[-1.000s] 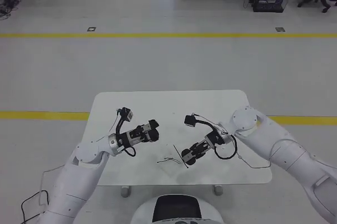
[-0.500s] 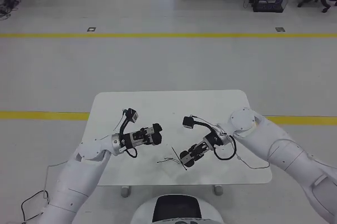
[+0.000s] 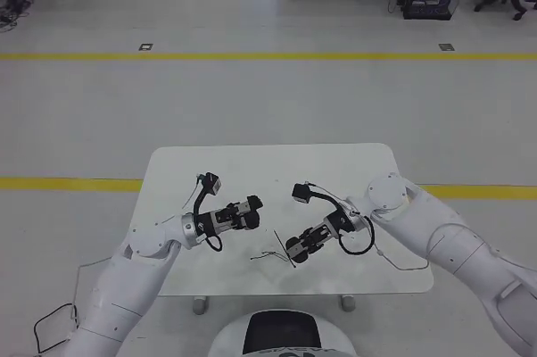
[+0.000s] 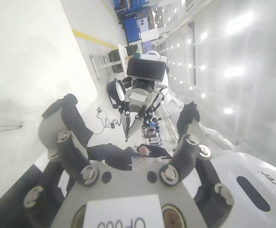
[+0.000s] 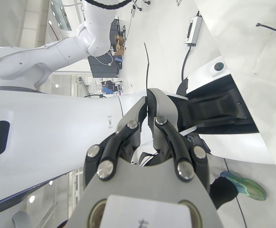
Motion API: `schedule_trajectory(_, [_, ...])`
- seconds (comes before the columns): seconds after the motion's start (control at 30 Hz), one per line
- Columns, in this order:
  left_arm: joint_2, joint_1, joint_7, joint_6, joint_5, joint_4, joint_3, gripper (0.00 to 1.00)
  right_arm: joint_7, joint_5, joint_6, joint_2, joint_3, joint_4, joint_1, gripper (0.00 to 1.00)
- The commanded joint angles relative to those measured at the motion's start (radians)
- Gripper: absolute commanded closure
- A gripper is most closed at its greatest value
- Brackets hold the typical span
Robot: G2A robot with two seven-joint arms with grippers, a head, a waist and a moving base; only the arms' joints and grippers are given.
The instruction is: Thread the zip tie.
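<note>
A thin black zip tie (image 5: 147, 72) sticks straight out from between the pads of my right gripper (image 5: 148, 105), which is shut on it. From above, that tie (image 3: 282, 243) slants over the table beside the right gripper (image 3: 295, 253). My left gripper (image 4: 128, 112) is open and holds nothing, with its fingers (image 4: 64, 112) spread wide. It hangs above the table (image 3: 340, 170), left of the right gripper, and faces it. A second black zip tie (image 3: 267, 257) lies flat on the table near the front edge, also visible as a thin line (image 4: 2, 127).
The white table has bare surface behind and to both sides of the grippers. Its front edge (image 3: 295, 294) runs close below the lying tie. Cables (image 3: 362, 245) loop from the right wrist.
My left gripper has moved right, nearer the right gripper. The right gripper has shifted slightly, still holding the tie. The tie on the table has not moved.
</note>
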Motion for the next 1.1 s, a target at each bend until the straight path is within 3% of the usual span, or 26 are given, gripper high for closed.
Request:
schedule_trajectory(0.0, [0.000,0.000,0.012,0.008,0.013,-0.006,0.007,0.00,0.000,0.000,0.000,0.000,0.000,0.000,0.000,1.00])
schedule_trajectory(0.17, [0.000,0.003,-0.015,0.050,-0.031,-0.014,0.039,0.00,-0.044,-0.042,0.002,-0.005,0.008,-0.003,-0.023,1.00])
schedule_trajectory(0.7, [0.009,-0.009,-0.026,0.061,-0.097,-0.002,0.056,0.00,-0.029,-0.044,-0.018,-0.050,0.039,0.072,-0.028,1.00])
schedule_trajectory(0.9, [0.014,-0.014,-0.041,0.049,-0.097,-0.002,0.063,0.51,-0.034,-0.049,-0.018,-0.070,0.055,0.090,-0.031,1.00])
schedule_trajectory(1.07, [0.019,-0.015,-0.033,0.050,-0.073,0.001,0.068,0.53,-0.032,-0.055,-0.018,-0.081,0.073,0.099,-0.037,1.00])
